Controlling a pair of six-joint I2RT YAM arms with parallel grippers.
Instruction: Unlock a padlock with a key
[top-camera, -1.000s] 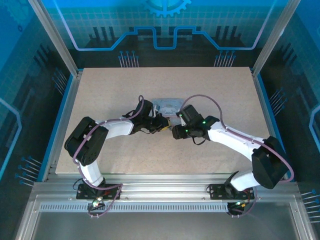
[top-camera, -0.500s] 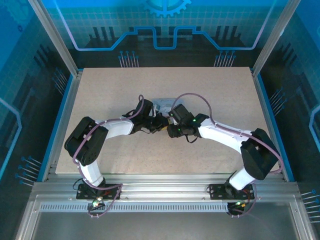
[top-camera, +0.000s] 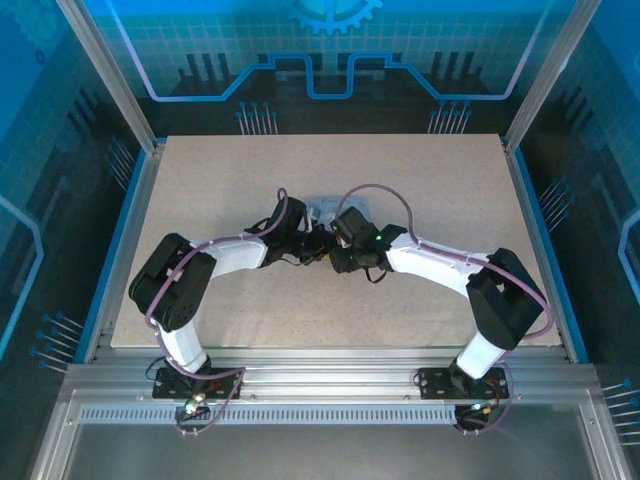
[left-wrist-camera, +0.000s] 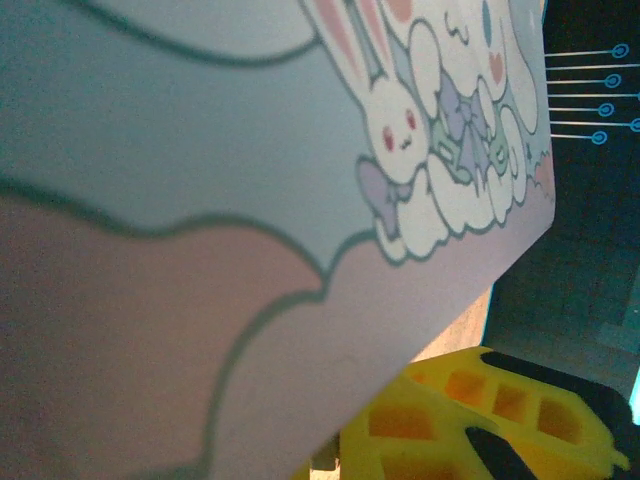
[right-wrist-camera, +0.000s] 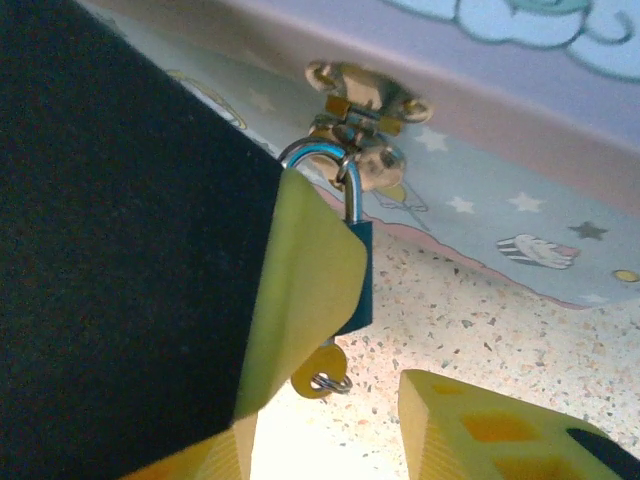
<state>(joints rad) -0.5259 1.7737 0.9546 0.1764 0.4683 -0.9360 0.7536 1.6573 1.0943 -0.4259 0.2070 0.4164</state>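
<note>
- The table (top-camera: 217, 319) carried the tin (top-camera: 325, 207) near its middle, a little toward the far edge. The ends of both arms were at it.
- The tin (pale blue and pink, with cartoon rabbits) sat so close to the left wrist camera that its outline was cut off on three sides.
- The left gripper (top-camera: 310, 238) was up against the tin. One yellow finger (left-wrist-camera: 480, 420) showed below the tin's edge, and the jaws were clamped on the padlock.
- The right gripper (top-camera: 338, 246) had its jaws spread. The left gripper's finger (right-wrist-camera: 300, 300) overlapped the lock's side, the right gripper's fingers stood apart, and nothing was pinched between them.
- The padlock (right-wrist-camera: 358, 275) hung from the clasp (right-wrist-camera: 365, 95) on the tin's front wall, just above the table. The visible leg of its shackle sat in the body, so I judged it locked (the other leg was behind the left gripper's finger).
- The key (right-wrist-camera: 312, 380) seemed to be seated in the lock's underside. Only its round head and a small ring (right-wrist-camera: 336, 383) showed, and the blade was hidden.
- Insertion looked done. Gripping the head, turning it and freeing the shackle remained.
</note>
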